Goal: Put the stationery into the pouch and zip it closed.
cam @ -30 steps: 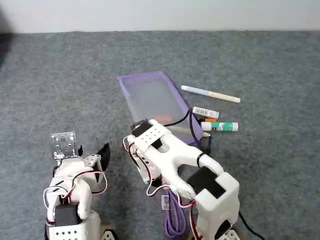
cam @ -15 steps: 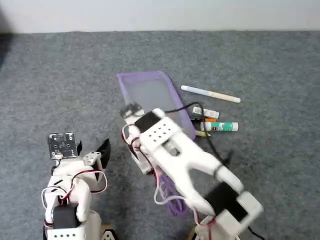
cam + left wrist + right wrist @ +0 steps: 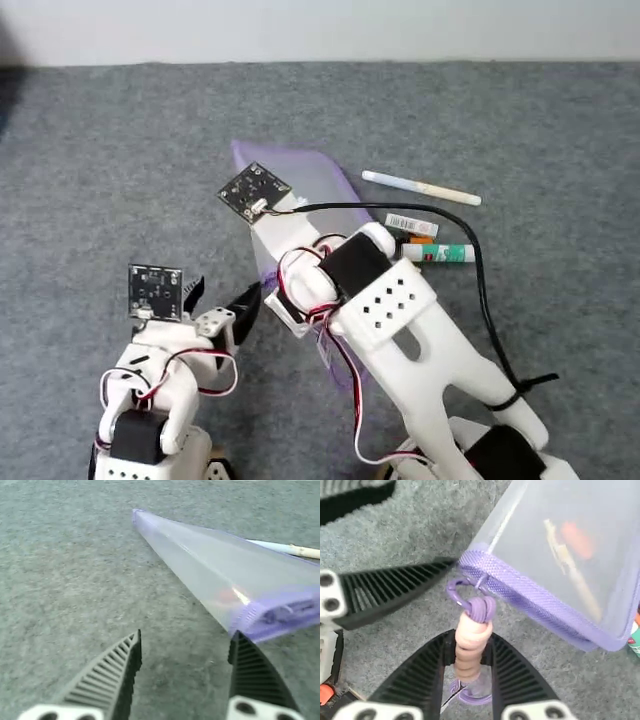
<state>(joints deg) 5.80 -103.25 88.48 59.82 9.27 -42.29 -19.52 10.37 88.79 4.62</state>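
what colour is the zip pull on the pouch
Pale peach zip pull, tied on with a purple cord; the right wrist view shows it best.

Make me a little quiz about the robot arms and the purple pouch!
1. True or false: the left pincer is open.
2. What is the right pincer gripping? A) scissors B) the zipper pull C) nothing
3. Fill in: the long pale pen lies ____ the pouch (inside or outside).

Key: 1 true; 2 B; 3 outside.
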